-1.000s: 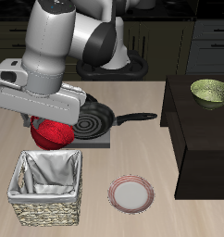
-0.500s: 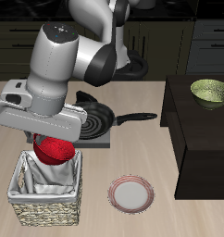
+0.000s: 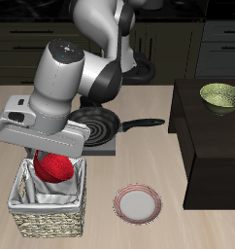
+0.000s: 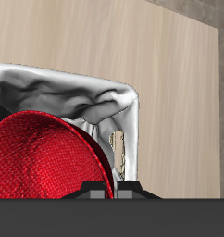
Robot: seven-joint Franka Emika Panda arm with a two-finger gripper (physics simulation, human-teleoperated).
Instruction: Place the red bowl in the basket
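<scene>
The red bowl (image 3: 54, 169) hangs tilted just above the basket's opening, partly below its rim line, held in my gripper (image 3: 48, 156). The gripper is shut on the bowl's edge, and its fingers are mostly hidden by the arm's hand. The basket (image 3: 50, 212) is square woven wicker with a grey-white cloth lining and stands near the table's front edge. In the wrist view the red bowl (image 4: 40, 157) fills the lower left of the frame close to the camera, over the basket's cloth lining (image 4: 77, 93).
A black frying pan (image 3: 98, 124) sits on a grey burner plate just behind the basket. A pale plate with a pinkish rim (image 3: 137, 203) lies beside the basket. An olive-green bowl (image 3: 220, 95) stands on a dark cabinet (image 3: 212, 146) at the table's side.
My gripper has carried the red bowl forward and down, from beside the frying pan to right over the basket's opening.
</scene>
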